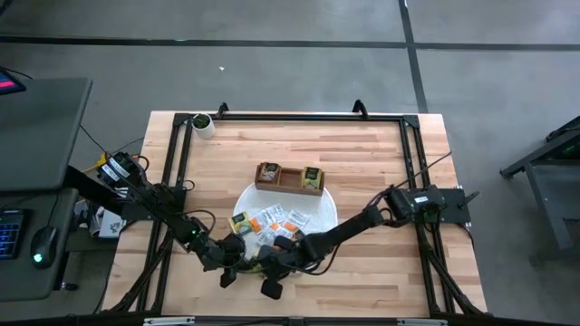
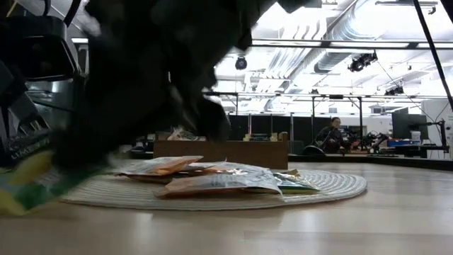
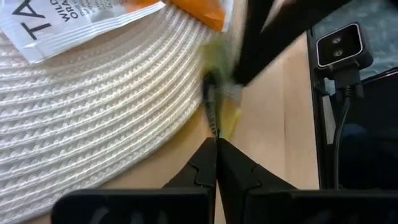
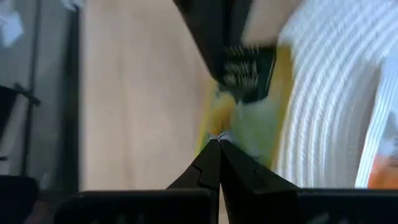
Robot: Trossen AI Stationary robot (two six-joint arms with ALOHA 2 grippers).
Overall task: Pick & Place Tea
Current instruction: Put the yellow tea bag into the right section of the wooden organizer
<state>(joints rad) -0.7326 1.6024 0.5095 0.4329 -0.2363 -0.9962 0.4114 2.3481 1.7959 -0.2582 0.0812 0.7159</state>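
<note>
A yellow-green tea packet point(image 4: 252, 118) is held between both grippers at the near edge of the round white woven mat point(image 1: 324, 206). My left gripper point(image 3: 216, 140) comes in from the table's left and is shut on it. My right gripper point(image 4: 219, 140) comes in from the right and is shut on the same packet. In the high view the two meet at the mat's near rim, the left gripper point(image 1: 243, 263) beside the right gripper point(image 1: 265, 263). Several more packets point(image 1: 272, 221) lie flat on the mat. The wooden tray point(image 1: 290, 170) stands behind it. My left gripper pinches one edge of the yellow-green packet point(image 3: 217, 127) between its two fingers, slanting down from the table's left; the packet shows edge-on ahead of them. My right gripper pinches the packet's opposite end point(image 4: 231, 132) between its two fingers, slanting down from the right. The packet sits low by the mat's rim; whether it touches the table cannot be told.
The tray holds a packet in its left compartment point(image 1: 268, 171) and one in its right compartment point(image 1: 312, 177). A white cup point(image 1: 203, 125) stands at the far left corner. Black frame rails point(image 1: 178, 172) run along the table's sides. Bare wood lies right of the mat.
</note>
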